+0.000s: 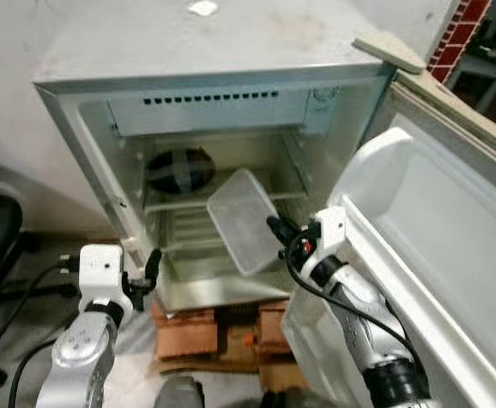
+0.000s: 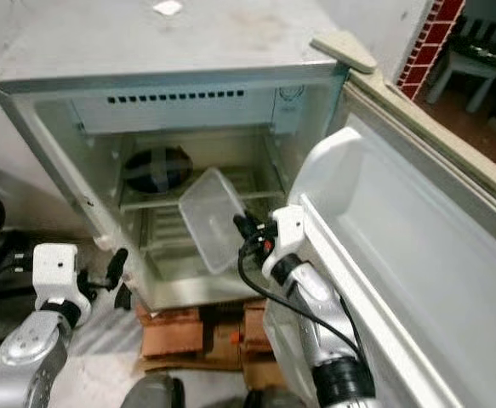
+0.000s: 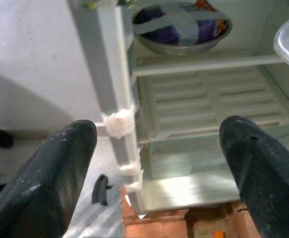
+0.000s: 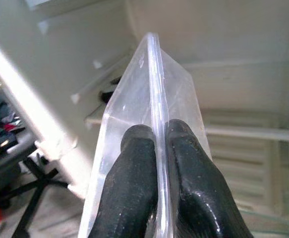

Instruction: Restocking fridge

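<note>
The small fridge stands with its door swung wide to the robot's right. The right gripper is clamped on the rim of a clear plastic container, both black fingers pinched tight on either side of its thin edge. The container hangs in the fridge opening, in front of the wire shelf, tilted so its long axis slopes from upper left, deeper in the cabinet, down to lower right toward the gripper. Its open side faces up and toward the camera.

On that shelf, at the back left, sits a metal bowl holding something dark and wrapped.

The left gripper hovers low outside the fridge, near its left wall, fingers spread apart and empty. The fridge rests on bricks.
</note>
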`<state>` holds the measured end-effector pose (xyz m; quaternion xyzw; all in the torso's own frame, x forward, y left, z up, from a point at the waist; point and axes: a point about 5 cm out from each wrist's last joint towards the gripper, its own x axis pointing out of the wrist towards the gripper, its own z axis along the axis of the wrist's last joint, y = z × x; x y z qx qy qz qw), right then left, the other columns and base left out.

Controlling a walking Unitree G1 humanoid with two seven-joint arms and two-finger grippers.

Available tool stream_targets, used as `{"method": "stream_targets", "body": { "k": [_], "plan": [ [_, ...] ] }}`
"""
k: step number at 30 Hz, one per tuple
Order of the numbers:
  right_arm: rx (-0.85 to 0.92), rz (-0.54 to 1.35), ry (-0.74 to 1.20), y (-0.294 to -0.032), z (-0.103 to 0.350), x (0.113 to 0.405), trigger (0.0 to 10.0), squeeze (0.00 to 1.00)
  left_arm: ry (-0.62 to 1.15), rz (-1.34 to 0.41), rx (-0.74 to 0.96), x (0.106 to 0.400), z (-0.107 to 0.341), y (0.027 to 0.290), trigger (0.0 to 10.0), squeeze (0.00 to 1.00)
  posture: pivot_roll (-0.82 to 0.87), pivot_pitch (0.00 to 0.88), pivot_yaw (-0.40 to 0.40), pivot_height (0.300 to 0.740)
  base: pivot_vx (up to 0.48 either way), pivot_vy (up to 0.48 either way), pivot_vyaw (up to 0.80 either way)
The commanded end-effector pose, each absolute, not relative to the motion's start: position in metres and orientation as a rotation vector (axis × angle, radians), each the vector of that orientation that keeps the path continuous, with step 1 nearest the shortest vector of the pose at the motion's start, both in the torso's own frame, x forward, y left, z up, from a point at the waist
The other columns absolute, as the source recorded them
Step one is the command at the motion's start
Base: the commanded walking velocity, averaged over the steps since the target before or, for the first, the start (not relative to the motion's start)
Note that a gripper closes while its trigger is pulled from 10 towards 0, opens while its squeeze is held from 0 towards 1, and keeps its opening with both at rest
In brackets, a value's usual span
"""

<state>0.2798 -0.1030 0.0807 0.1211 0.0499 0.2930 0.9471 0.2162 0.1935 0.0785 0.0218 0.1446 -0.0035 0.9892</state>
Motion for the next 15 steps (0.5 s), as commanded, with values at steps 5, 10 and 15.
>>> {"method": "stream_targets", "body": {
  "k": [5,10,15],
  "plan": [
    [0.255,0.621,0.106,-0.099,0.084,0.281,10.0,0.00,0.283,0.021,0.054,0.218,0.078,0.196,10.0,0.00,0.14,0.079,-0.005,0.740,0.000,0.000,0.00],
    [0.284,0.658,0.120,-0.090,0.084,0.275,10.0,0.00,0.283,0.053,0.072,0.219,0.078,0.198,10.0,0.00,0.14,0.082,-0.006,0.740,0.000,0.000,0.00],
    [0.341,0.718,0.140,-0.082,0.088,0.264,10.0,0.00,0.280,0.059,0.073,0.220,0.078,0.199,10.0,0.00,0.14,0.085,-0.009,0.740,0.000,0.000,0.00]
  ]
}}
